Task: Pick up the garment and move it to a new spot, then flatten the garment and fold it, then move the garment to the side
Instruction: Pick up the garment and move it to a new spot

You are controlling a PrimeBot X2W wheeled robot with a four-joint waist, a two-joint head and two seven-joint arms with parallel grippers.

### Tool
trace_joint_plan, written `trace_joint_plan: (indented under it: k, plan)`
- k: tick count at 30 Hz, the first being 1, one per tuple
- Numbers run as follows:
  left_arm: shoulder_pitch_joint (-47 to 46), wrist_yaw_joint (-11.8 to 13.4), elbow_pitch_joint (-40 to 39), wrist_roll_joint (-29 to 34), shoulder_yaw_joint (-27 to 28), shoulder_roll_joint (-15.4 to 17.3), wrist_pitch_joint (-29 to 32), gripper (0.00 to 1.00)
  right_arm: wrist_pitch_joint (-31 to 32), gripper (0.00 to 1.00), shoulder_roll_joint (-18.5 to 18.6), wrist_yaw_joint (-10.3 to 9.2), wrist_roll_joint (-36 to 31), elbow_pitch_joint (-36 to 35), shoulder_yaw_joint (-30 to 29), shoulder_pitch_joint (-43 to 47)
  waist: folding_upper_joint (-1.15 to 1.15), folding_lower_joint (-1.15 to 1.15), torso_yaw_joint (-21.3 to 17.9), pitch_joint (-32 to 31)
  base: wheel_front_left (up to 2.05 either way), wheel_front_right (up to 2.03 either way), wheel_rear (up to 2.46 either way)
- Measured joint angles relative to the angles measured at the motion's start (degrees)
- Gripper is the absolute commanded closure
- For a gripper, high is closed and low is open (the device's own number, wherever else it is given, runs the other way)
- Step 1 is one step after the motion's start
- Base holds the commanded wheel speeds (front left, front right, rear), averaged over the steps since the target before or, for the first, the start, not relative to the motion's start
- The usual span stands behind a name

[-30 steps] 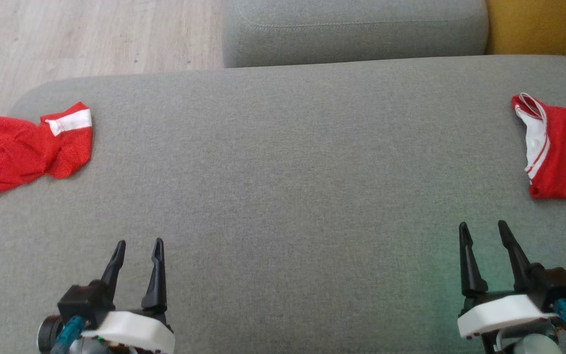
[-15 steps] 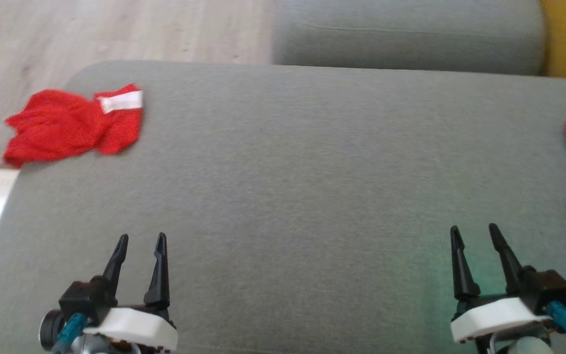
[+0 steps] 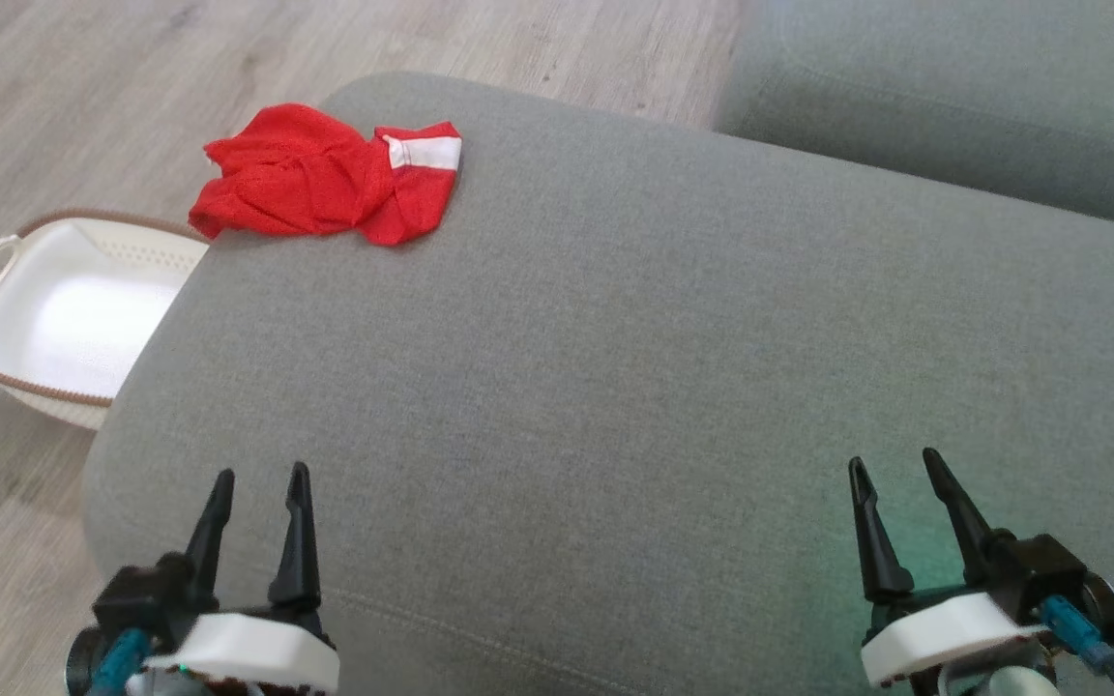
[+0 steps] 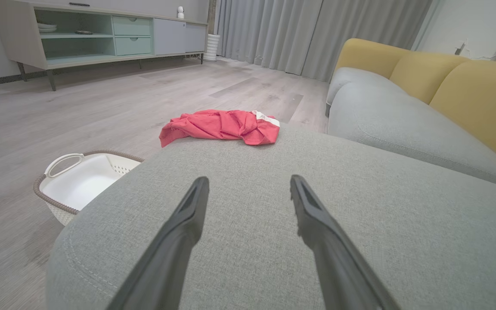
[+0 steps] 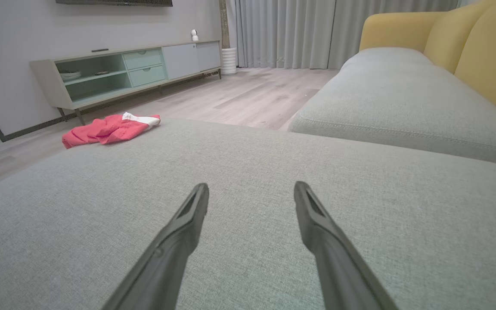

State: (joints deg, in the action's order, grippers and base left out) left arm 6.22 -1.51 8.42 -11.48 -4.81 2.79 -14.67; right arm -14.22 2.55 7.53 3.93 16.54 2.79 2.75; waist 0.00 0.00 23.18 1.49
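Left gripper (image 3: 261, 471): we see both fingers spread wide with nothing between them. It hovers over the near left corner of the grey cushion (image 3: 663, 367).
Right gripper (image 3: 894, 457): we note the same wide spread and nothing held. It sits over the cushion's near right part.
Garment (image 3: 325, 179): red with a white band, crumpled. It lies on the cushion's far left corner, with one end reaching past the cushion's left edge.
Garment vs left gripper: we place it ahead of the fingers and well apart, with bare cushion between.
Garment vs right gripper: ahead and far to the left, at the cushion's opposite side; well apart.
Basket (image 3: 73, 319): white with a brown rim, on the floor beside the cushion's left side. Its right part is hidden behind the cushion's edge.
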Motion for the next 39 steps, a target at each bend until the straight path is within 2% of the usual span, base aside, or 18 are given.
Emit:
trace_joint_plan:
  k: [6, 9, 12, 16, 22, 26, 35, 36, 37, 39]
  plan:
    - [-3.53, -0.1, -1.26, -1.79, 2.26, -0.07, 0.0, 0.0, 0.13, 0.0, 0.0, 0.0, -2.58, -1.58, -1.79, -1.31, 0.0, 0.0, 0.18, 3.81, 0.0, 0.0, 0.0]
    - [-10.05, -0.91, -0.65, -2.38, 4.42, -0.1, 0.0, 0.0, 1.63, 0.0, 0.27, 0.0, -4.76, -4.63, -3.14, -3.89, 0.0, 0.0, 0.03, 7.17, 0.0, 0.0, 0.0]
    - [-19.0, -1.75, 2.22, -2.48, 6.03, -0.12, -0.03, 0.0, 3.68, 0.0, 2.34, 0.0, -5.83, -8.37, -3.64, -7.34, 0.0, 0.02, -0.18, 11.3, 0.0, 0.0, 0.0]
    - [-31.66, -2.63, 11.9, -3.93, 6.2, 0.35, 0.67, 0.0, 6.68, 0.0, 6.05, 0.0, -6.31, -13.73, -4.57, -10.41, 0.0, 0.02, -0.48, 17.13, 0.0, 0.0, 0.0]
    - [-49.95, -3.09, 28.5, -5.31, 6.42, 2.45, 7.21, 0.0, 11.82, 0.0, 10.01, 0.0, -6.37, -22.45, -5.25, -11.41, 0.0, 0.03, -1.1, 25.39, 0.0, 0.0, 0.0]
    - [-60.3, -3.59, 38.83, -5.82, 6.43, 2.71, 8.68, 0.0, 14.92, 0.0, 12.41, 0.0, -6.36, -27.76, -5.32, -12.54, 0.0, 0.03, -1.64, 30.21, 0.0, 0.0, 0.0]
    - [-69.56, -2.8, 57.2, -4.32, 4.7, 3.36, 11.51, 0.01, 19.11, 0.0, 14.45, 0.0, -5.44, -35.59, -5.75, -10.62, 0.0, 0.01, -4.09, 35.75, 0.0, 0.0, 0.0]
    - [-70.19, -2.81, 58.37, -4.28, 4.41, 3.5, 11.62, 0.74, 19.36, 0.0, 14.44, 0.0, -5.42, -36.11, -5.94, -10.11, 0.0, 0.01, -4.31, 35.91, 0.0, 0.0, 0.0]
    - [-70.8, -3.02, 58.99, -4.15, 3.85, 3.8, 11.51, 1.0, 19.37, 0.0, 14.41, 0.0, -5.42, -36.41, -6.21, -9.94, 0.0, 0.01, -4.49, 35.98, 0.0, 0.0, 0.0]
    - [-72.17, -3.54, 60.5, -3.26, 2.88, 4.16, 11.48, 1.0, 19.37, 0.0, 14.37, 0.0, -5.41, -36.48, -6.79, -9.82, -0.01, 0.01, -4.63, 35.76, 0.0, 0.0, 0.0]
